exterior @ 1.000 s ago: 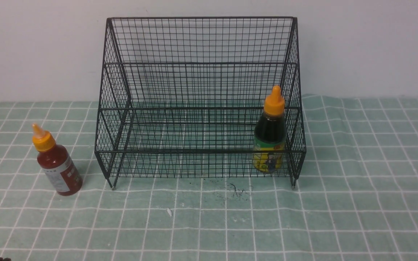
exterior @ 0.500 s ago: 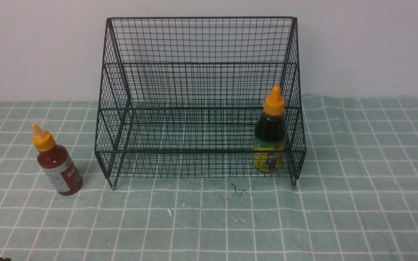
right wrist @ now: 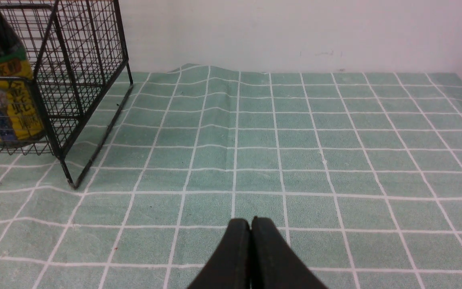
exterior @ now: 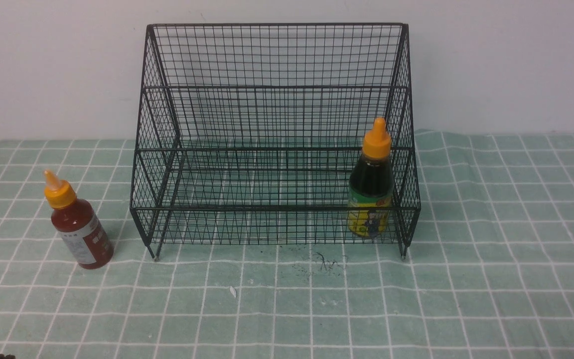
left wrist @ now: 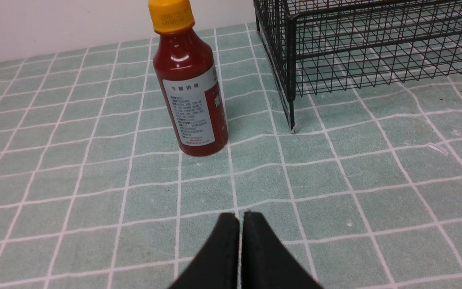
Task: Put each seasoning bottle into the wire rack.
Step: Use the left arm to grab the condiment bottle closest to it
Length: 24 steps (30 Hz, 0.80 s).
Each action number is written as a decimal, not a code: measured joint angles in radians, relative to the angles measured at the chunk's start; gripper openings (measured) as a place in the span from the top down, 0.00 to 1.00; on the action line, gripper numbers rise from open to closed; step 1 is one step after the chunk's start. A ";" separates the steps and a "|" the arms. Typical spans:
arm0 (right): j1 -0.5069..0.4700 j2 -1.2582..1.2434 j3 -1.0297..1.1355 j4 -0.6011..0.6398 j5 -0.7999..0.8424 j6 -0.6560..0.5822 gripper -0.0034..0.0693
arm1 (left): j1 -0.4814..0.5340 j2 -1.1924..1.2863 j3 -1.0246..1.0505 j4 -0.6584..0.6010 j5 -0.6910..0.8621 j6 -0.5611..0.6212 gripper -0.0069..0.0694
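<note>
front: high, facing rack [exterior: 275, 208] | wrists: lower, oblique | rack shared

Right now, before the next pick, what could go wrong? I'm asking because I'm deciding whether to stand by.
The red sauce bottle stands outside the rack, so it could tip if the left gripper, its fingers shut, came in without opening first.

Its base might catch on the front rail of the wire rack going in.

If placed far to the right, it could knock the dark sauce bottle there.
</note>
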 joint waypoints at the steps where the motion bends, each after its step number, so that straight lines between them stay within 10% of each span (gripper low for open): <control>1: 0.000 0.000 0.000 0.000 0.000 0.000 0.97 | 0.000 0.000 0.000 0.000 0.000 0.000 0.92; 24: 0.000 0.000 0.000 0.000 0.000 0.001 0.97 | 0.000 0.000 0.001 -0.016 -0.166 0.019 0.92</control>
